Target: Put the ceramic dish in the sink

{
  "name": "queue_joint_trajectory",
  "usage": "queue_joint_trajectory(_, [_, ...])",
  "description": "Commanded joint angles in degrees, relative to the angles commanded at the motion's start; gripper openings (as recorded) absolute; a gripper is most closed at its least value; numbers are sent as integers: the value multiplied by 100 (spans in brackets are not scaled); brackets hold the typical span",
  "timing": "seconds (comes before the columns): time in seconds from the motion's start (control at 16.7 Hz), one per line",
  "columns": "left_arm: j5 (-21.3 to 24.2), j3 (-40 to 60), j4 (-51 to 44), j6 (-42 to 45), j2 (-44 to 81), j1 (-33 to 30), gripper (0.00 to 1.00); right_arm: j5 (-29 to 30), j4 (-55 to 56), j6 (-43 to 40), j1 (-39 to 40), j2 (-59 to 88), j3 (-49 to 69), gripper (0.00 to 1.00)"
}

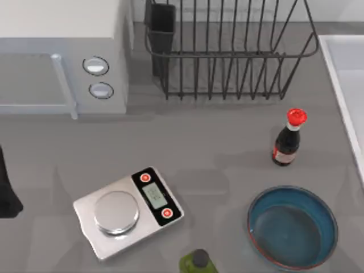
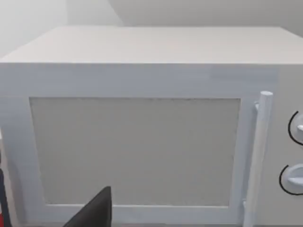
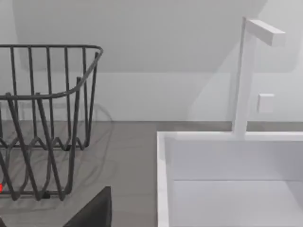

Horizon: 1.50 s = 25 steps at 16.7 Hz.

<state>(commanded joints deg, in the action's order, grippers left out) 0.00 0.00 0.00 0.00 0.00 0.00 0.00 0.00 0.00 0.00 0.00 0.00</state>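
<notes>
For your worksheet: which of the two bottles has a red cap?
The dark sauce bottle between rack and dish; the green bottle has a black cap.

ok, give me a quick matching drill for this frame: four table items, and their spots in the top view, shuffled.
Items:
1. ceramic dish
2. sink
3. scale
4. dish rack

Places:
A. top centre
B. right edge
C. bottom right
D. bottom, left of centre

Pairs: 1-C, 2-B, 3-D, 4-A
</notes>
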Motion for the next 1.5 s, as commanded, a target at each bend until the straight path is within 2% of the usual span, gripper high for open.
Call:
queue_joint_trajectory(0.24, [0,0,0,0,0,0,100,0,-190,78,77,195,186,100])
queue_joint_trajectory(0.42, [0,0,0,0,0,0,100,0,-874,339,332,929,837,100])
queue_joint_trajectory(1.14, [0,0,0,0,0,0,100,1,-5464,2019,1980,6784,5031,100])
queue_joint_trajectory(1.5, [0,0,0,0,0,0,100,2,-6767,2499,2451,8392,6234,100])
